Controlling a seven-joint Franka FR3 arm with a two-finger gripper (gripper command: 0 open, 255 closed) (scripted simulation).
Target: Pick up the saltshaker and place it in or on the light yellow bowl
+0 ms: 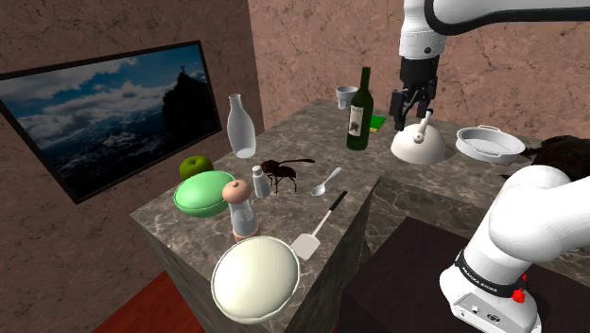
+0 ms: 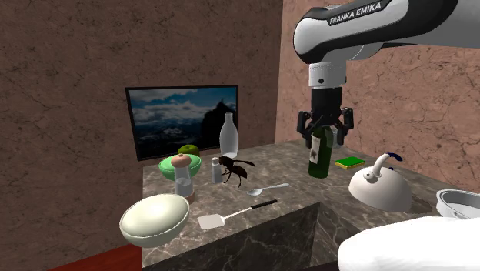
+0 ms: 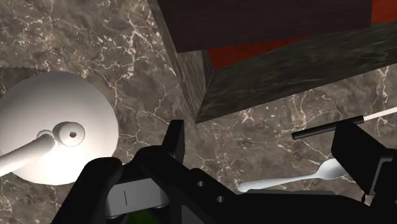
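Observation:
The saltshaker [image 1: 257,180] [image 2: 216,168] is a small clear shaker with a grey cap. It stands upright on the marble counter [image 1: 303,142] between a green bowl and a dark insect figure. The light yellow bowl [image 1: 255,276] [image 2: 154,218] sits at the counter's near corner, empty. My gripper [image 1: 414,115] [image 2: 325,127] [image 3: 264,149] is open and holds nothing. It hangs far from both, above a white kettle [image 1: 418,144] [image 3: 57,137] and beside a green wine bottle [image 1: 359,111].
A taller grinder with a pinkish knob [image 1: 240,208] stands between shaker and bowl. Also on the counter are a green bowl [image 1: 203,192], an apple [image 1: 196,166], a clear bottle [image 1: 241,126], an insect figure [image 1: 284,170], a spoon [image 1: 326,182], a spatula [image 1: 317,232] and a metal pan [image 1: 489,144].

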